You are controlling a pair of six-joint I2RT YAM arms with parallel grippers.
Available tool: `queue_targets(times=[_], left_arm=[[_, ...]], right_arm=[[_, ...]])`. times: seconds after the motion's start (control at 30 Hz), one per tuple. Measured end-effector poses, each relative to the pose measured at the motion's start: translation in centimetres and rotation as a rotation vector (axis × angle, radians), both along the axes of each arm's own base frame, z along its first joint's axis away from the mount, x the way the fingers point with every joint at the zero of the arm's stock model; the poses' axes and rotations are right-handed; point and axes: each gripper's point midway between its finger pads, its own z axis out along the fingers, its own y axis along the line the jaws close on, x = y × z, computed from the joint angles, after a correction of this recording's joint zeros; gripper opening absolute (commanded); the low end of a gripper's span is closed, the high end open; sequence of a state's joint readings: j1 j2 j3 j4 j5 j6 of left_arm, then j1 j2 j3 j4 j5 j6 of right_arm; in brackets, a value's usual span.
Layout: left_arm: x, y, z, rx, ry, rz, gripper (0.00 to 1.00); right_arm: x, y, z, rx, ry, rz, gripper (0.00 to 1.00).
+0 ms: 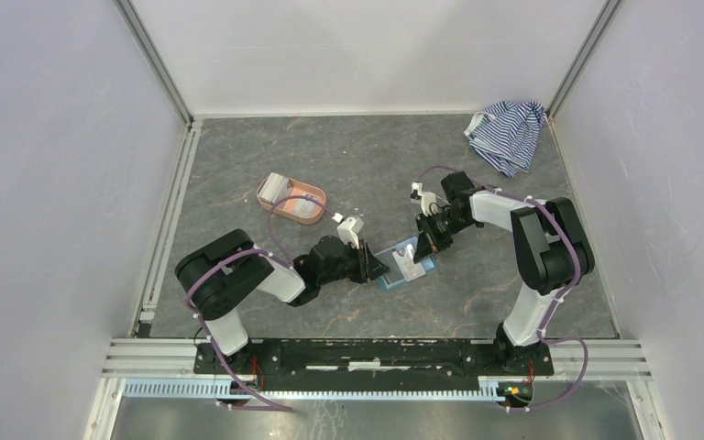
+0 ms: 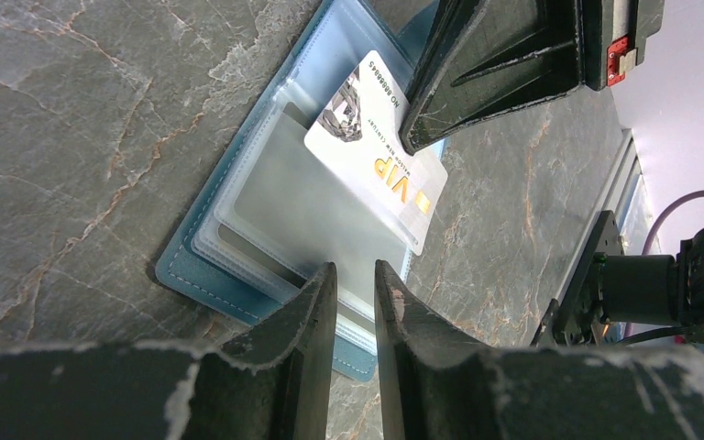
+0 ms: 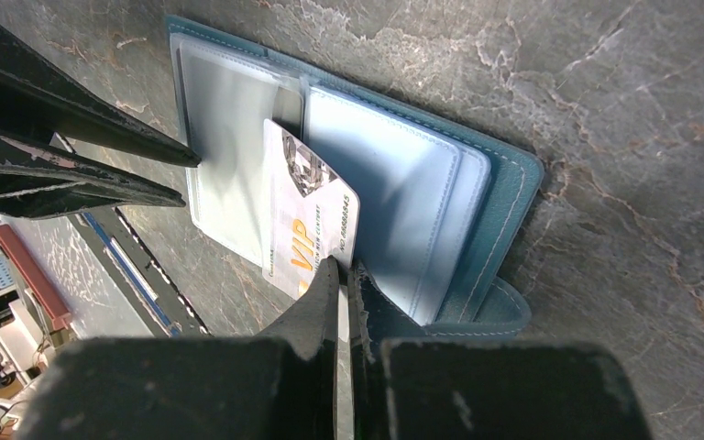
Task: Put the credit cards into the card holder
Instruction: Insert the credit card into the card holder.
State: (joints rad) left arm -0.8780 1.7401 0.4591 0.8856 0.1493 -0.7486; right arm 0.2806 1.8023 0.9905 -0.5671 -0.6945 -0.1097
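the card holder [image 1: 394, 278] [image 2: 183, 269] [image 3: 506, 188] lies open and flat on the grey marbled table [image 1: 348, 156] [image 2: 73, 119] [image 3: 623, 101], in the middle ground between the two arms. its teal cover faces down and its light blue inside faces up, with a stack of clear sleeves [image 2: 280, 206] [image 3: 225, 137] fanned over one half.

a white credit card [image 1: 412, 262] [image 2: 376, 151] [image 3: 307, 215] with gold "vip" lettering and a printed number lies slantwise over the open holder. its far end, the one with the grey diamond picture, sits at the mouth of a sleeve near the fold. whether it has gone under the plastic is hard to tell.

the right tool [image 1: 424, 246] [image 2: 412, 142] [image 3: 341, 268] is clamped on the near edge of that card, its fingers together with only the card's thickness between them.

the left tool [image 1: 378, 269] [image 2: 356, 272] [image 3: 189, 180] reaches in from the opposite side, low over the table. its jaws stand a narrow gap apart, with the outer edge of the sleeves running in between the tips. whether they pinch the plastic i cannot tell.

well apart, toward the far left, a salmon-pink tray [image 1: 310, 209] sits on the table with other cards [image 1: 275, 188], whitish-grey, at its left end. a blue-and-white striped cloth [image 1: 507, 133] lies crumpled in the far right corner.
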Motion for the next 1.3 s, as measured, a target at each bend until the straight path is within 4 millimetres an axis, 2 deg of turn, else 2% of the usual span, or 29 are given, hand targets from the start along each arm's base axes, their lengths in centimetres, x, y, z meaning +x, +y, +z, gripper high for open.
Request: queue_targets(times=[0.97,1.3], left_arm=[[0.2,-0.3,0.0,-0.013,-0.012,-0.001,0.30],[0.2,-0.3,0.0,-0.014,-0.013,-0.001,0.30]], right_arm=[[1.2,0.8,0.2,-0.014,-0.021,0.031,0.00],[0.9,1.3,0.2,0.022,-0.018,0.038,0.00]])
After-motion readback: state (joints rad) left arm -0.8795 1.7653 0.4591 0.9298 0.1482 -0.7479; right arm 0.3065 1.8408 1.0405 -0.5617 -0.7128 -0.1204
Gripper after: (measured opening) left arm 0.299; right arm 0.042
